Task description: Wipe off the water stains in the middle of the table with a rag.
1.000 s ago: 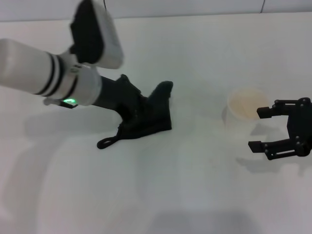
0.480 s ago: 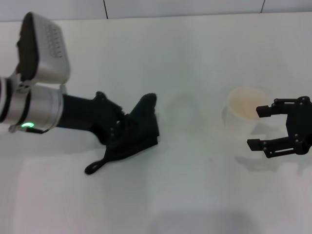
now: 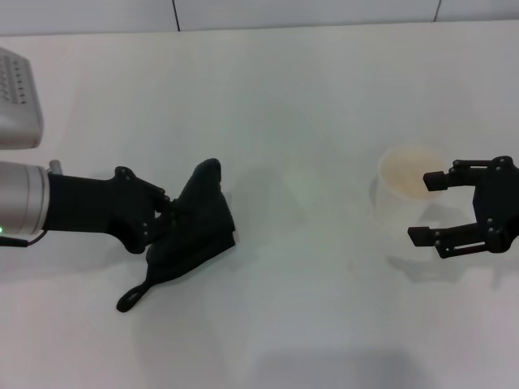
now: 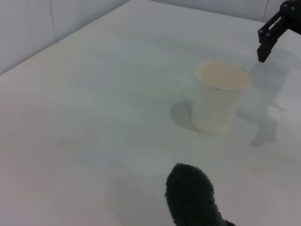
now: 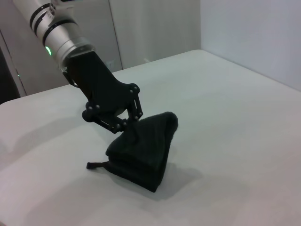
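My left gripper is shut on the black rag and holds it on the white table, left of the middle. The rag's thin loop trails toward the front. In the right wrist view the left gripper pinches the rag at its top, with the loop on the table. The rag's tip shows in the left wrist view. No orange water stain shows in any view. My right gripper is open and empty at the right, beside the cup.
A translucent whitish plastic cup stands upright right of the middle, just left of the right gripper; it also shows in the left wrist view. The table's grey-lined far edge runs along the back.
My left arm has dragged the rag left and toward the front, away from the table's middle. The right gripper has stayed by the cup.
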Motion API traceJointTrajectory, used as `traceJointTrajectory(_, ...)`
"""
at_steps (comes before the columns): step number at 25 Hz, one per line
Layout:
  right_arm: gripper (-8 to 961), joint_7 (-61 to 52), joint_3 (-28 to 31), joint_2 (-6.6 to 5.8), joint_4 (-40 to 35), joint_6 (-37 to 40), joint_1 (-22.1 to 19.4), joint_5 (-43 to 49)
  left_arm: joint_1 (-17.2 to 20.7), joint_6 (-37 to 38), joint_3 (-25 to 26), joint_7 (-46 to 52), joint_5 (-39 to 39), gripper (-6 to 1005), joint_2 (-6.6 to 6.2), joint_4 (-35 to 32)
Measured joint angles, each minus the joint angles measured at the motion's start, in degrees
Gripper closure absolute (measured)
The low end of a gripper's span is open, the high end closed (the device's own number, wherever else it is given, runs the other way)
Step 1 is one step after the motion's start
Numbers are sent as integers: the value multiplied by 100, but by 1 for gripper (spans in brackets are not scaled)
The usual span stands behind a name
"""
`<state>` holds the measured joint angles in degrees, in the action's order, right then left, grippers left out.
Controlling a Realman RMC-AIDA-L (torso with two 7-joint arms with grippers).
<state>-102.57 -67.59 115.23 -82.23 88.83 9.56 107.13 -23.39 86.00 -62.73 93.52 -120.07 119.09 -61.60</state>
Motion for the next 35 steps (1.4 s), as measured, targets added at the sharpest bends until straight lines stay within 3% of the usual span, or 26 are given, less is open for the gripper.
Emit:
traceJointTrajectory(5, 99, 0, -54, 0, 8, -47, 2, -1, 50, 41, 38, 16, -12, 926, 0, 4)
traceJointTrajectory(16, 99, 0, -70, 0, -26, -95, 10, -10, 80, 102, 253, 346, -2, 766, 1, -22)
traceJointTrajectory(21, 99, 0, -70, 0, -29, -121, 11, -10, 94, 190, 289, 347, 26, 630, -3, -119)
traceJointTrajectory(29, 99, 0, -70, 0, -39, -122, 19, -9, 77, 1351, 653, 1, 152, 333, -34, -550)
traceJointTrajectory(35, 99, 0, -59, 0, -22, -134, 20, -4, 23, 2019, 699, 84, -57, 256, -122, -654)
